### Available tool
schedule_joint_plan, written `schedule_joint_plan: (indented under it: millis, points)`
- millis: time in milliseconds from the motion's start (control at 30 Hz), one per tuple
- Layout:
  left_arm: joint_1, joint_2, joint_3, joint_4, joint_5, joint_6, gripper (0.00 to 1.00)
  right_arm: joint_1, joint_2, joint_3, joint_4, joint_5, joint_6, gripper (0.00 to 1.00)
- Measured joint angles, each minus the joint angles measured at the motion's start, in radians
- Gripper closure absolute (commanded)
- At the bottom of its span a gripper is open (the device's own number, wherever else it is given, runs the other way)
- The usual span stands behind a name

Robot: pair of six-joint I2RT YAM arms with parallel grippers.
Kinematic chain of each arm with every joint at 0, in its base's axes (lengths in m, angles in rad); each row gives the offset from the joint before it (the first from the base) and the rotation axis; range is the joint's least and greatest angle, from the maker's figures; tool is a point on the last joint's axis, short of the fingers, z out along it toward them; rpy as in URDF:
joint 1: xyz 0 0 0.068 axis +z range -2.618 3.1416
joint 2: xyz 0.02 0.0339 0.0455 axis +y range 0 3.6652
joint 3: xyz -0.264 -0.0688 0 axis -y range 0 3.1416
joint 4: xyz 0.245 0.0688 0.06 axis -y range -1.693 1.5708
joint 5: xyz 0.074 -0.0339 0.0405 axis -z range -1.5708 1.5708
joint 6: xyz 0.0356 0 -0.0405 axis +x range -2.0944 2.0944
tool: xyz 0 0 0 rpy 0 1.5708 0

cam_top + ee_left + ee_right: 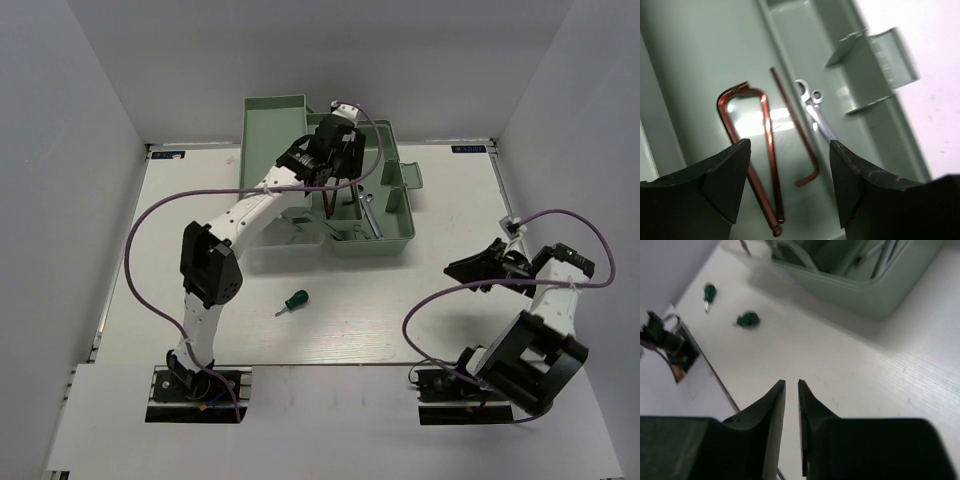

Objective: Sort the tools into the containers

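Observation:
The pale mint-green toolbox (385, 235) stands open at the far middle of the table, one tray (272, 135) swung out to the back left. My left gripper (322, 172) hangs open and empty over a compartment (700, 75). Under it (790, 180) lie reddish-brown hex keys (767, 150), one more hex key (796, 132) and two silver wrenches (812, 100). A green-handled screwdriver (295, 300) lies on the table in front of the box. The right wrist view shows two green screwdrivers (747, 319) (709, 291). My right gripper (455, 268) (791, 385) is slightly open and empty, right of the box.
The translucent lid (285, 240) lies at the toolbox's near left side. The box's near wall (865, 290) shows at the top of the right wrist view. White walls close the table's left, right and far sides. Purple cables loop over both arms.

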State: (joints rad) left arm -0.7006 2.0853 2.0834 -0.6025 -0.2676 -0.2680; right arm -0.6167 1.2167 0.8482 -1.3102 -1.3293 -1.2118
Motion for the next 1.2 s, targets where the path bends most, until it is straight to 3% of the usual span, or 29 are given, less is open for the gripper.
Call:
schedule_joint_plan:
  millis: [100, 133, 233, 267, 300, 333, 367, 400, 467, 533, 633, 1033, 1200]
  points:
    - [-0.016, -0.027, 0.011, 0.002, 0.048, 0.028, 0.23, 0.04, -0.159, -0.09, 0.21, 0.158, 0.291, 0.98]
    - [-0.024, -0.052, -0.013, 0.006, 0.068, 0.036, 0.23, 0.058, -0.218, -0.132, 0.292, 0.23, 0.362, 0.96]
    - [-0.055, -0.231, -0.235, 0.031, 0.111, 0.052, 0.29, 0.109, -0.314, -0.199, 0.444, 0.438, 0.543, 0.64]
    - [-0.068, -0.324, -0.349, 0.035, 0.124, 0.053, 0.35, 0.117, -0.3, -0.19, 0.478, 0.493, 0.587, 0.62]
    - [-0.079, -0.407, -0.44, 0.031, 0.131, 0.052, 0.67, 0.123, -0.266, -0.172, 0.495, 0.529, 0.615, 0.62]
    - [-0.094, -0.491, -0.531, 0.029, 0.14, 0.043, 0.84, 0.13, -0.219, -0.139, 0.499, 0.558, 0.643, 0.62]
    - [-0.106, -0.567, -0.607, 0.026, 0.144, 0.037, 0.91, 0.137, -0.159, -0.103, 0.499, 0.578, 0.664, 0.62]
    - [-0.115, -0.642, -0.682, 0.011, 0.145, 0.033, 0.93, 0.145, -0.103, -0.064, 0.498, 0.595, 0.688, 0.62]
    - [-0.123, -0.754, -0.8, -0.01, 0.138, 0.025, 0.87, 0.17, -0.016, -0.003, 0.513, 0.626, 0.73, 0.59]
    - [-0.128, -0.822, -0.914, -0.035, 0.128, 0.016, 0.51, 0.199, 0.005, 0.009, 0.532, 0.656, 0.765, 0.54]
    - [-0.136, -0.817, -1.049, -0.072, 0.134, -0.005, 0.25, 0.254, -0.011, 0.009, 0.541, 0.692, 0.811, 0.5]
    - [-0.181, -0.56, -1.115, 0.01, 0.183, 0.069, 0.23, 0.373, -0.014, -0.071, 0.63, 0.714, 0.926, 0.44]
    - [-0.185, -0.461, -1.105, 0.04, 0.159, 0.076, 0.29, 0.375, -0.038, -0.074, 0.64, 0.707, 0.935, 0.43]
